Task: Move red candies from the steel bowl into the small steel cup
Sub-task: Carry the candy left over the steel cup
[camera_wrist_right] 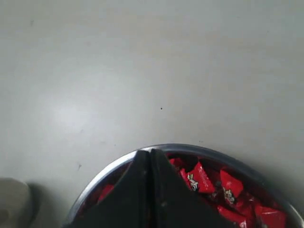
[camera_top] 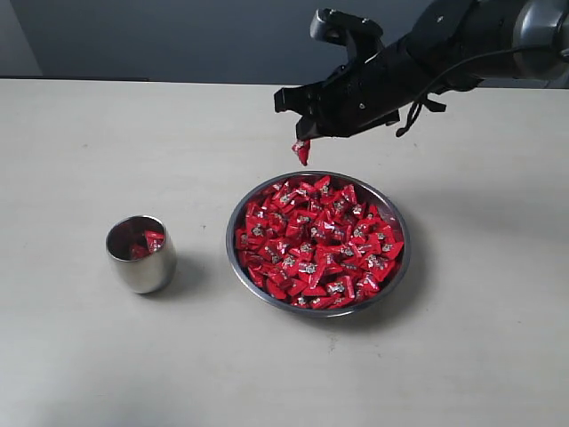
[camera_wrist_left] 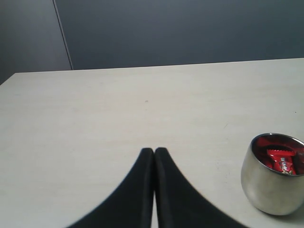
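The steel bowl [camera_top: 229,233] sits right of the table's middle, heaped with red candies [camera_top: 316,242]. My right gripper [camera_top: 305,138] hangs above the bowl's far left rim, shut on one red candy [camera_top: 302,152] that dangles from its tips. In the right wrist view the shut fingers [camera_wrist_right: 144,153] cover that candy; the bowl's rim [camera_wrist_right: 99,175] and candies [camera_wrist_right: 202,178] lie below. The small steel cup [camera_top: 140,255] stands upright left of the bowl with a few candies [camera_top: 147,242] inside. My left gripper [camera_wrist_left: 154,151] is shut on nothing, high over bare table beside the cup [camera_wrist_left: 270,187].
The pale table [camera_top: 71,151] spreads wide around the cup and bowl. A dark wall [camera_wrist_left: 190,28] rises behind its far edge. A blurred pale shape [camera_wrist_right: 12,204] shows at one corner of the right wrist view.
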Robot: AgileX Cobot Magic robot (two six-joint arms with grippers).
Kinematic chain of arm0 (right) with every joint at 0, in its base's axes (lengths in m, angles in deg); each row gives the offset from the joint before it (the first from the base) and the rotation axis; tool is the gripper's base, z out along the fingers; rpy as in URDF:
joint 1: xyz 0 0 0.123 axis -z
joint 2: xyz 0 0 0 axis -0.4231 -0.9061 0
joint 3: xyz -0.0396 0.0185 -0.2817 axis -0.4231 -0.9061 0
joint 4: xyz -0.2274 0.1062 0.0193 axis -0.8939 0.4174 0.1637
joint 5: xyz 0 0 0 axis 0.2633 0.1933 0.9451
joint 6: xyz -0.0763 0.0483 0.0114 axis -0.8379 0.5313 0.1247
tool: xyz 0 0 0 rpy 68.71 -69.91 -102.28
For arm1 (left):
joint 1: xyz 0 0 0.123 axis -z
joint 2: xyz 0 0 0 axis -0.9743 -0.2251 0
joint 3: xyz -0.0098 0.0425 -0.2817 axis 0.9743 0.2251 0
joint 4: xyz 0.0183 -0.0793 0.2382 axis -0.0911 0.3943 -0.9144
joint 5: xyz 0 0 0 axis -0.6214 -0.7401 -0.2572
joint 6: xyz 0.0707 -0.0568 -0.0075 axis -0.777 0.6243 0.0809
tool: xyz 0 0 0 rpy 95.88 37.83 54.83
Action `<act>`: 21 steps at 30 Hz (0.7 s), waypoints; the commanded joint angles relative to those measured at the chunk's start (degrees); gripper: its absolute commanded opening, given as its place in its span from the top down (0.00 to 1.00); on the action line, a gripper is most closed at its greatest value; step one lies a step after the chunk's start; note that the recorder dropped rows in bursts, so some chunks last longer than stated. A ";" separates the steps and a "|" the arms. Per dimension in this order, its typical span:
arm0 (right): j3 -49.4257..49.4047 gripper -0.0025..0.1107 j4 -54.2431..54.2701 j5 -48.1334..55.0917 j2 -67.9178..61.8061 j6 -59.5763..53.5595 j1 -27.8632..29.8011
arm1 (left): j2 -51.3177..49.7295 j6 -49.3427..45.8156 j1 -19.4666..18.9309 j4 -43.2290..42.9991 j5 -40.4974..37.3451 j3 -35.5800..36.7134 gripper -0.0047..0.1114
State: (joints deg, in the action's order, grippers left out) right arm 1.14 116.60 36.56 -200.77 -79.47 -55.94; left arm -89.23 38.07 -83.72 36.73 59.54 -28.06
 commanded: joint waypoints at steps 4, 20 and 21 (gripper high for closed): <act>1.80 0.99 1.15 5.74 0.31 -14.91 -0.55 | 0.26 0.11 -0.03 0.16 0.11 0.22 0.96; 28.34 0.99 -0.04 29.90 -11.23 -38.18 -10.31 | 0.26 0.11 -0.03 0.16 0.11 0.22 0.96; 30.54 0.99 -0.73 31.02 -12.70 -37.70 -11.15 | 0.26 0.11 -0.03 0.16 0.11 0.22 0.96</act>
State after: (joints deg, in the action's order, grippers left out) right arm 26.13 118.53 63.53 -210.11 -117.07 -65.28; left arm -89.23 38.07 -83.72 36.73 59.54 -28.06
